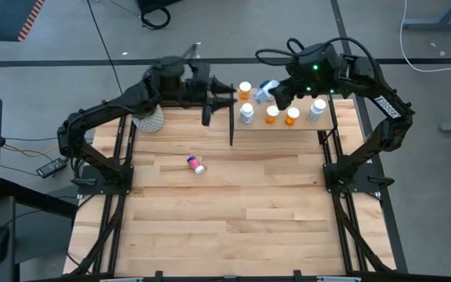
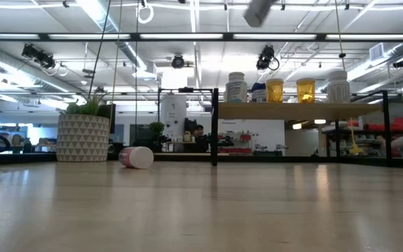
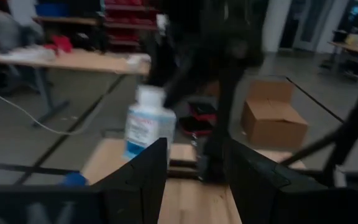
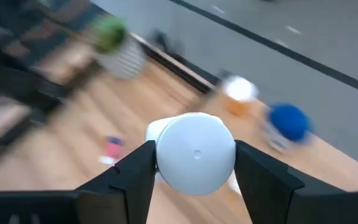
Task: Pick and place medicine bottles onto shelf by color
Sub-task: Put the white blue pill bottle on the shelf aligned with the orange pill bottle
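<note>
One pink-bodied pill bottle point(image 1: 196, 164) lies on my tabletop; about six stand on the light wooden shelf point(image 1: 276, 124). My right gripper point(image 4: 194, 163) clasps a white-capped bottle point(image 4: 196, 152) above it; left gripper point(image 3: 194, 168) holds nothing.

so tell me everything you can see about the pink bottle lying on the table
The pink bottle is a small pill bottle with a pink body and a white cap, plastic by the look. It lies on its side on the bare wooden tabletop, alone, in front of the shelf. Only the tabletop touches it.
</note>
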### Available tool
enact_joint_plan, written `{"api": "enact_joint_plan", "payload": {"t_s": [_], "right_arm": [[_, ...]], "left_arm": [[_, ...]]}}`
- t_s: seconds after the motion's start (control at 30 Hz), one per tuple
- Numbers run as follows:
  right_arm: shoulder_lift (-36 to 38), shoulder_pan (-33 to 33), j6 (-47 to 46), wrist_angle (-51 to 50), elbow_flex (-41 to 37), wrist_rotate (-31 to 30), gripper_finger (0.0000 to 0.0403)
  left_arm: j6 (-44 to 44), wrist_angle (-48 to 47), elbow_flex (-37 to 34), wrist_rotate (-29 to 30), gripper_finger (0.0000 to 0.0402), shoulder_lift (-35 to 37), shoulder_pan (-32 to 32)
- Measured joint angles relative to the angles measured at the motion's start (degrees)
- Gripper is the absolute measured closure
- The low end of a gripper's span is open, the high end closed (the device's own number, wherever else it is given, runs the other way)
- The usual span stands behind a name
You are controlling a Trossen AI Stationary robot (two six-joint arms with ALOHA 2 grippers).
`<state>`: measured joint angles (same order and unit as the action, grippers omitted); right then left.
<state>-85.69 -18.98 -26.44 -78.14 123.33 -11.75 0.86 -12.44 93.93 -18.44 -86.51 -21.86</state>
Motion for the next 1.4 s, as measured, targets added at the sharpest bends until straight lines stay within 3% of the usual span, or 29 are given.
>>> {"api": "enact_joint_plan", "payload": {"t_s": [0.27, 0.57, 1.13, 1.4], "right_arm": [[-0.4, -10.8, -1.2, -9.9, 0.0, -6.4, 0.0194], [-1.8, -22.1, 0.0, -11.1, -4.2, -5.3, 0.0194], [-1.9, -27.6, 0.6, 1.8, -27.1, -2.7, 0.0194], [-1.9, -30.1, -1.3, 6.5, -31.2, -1.4, 0.0194]], "left_arm": [[0.3, -0.1, 0.0, 0.1, 0.0237, 3.1, -3.7], [0.5, -1.2, 0.0, 0.1, 0.0237, 4.9, -4.6], [1.5, -5.1, 0.0, 0.1, 0.0237, 8.3, -6.2], [1.5, -7.2, 0.0, 0.1, 0.0237, 9.0, -6.2]]}}
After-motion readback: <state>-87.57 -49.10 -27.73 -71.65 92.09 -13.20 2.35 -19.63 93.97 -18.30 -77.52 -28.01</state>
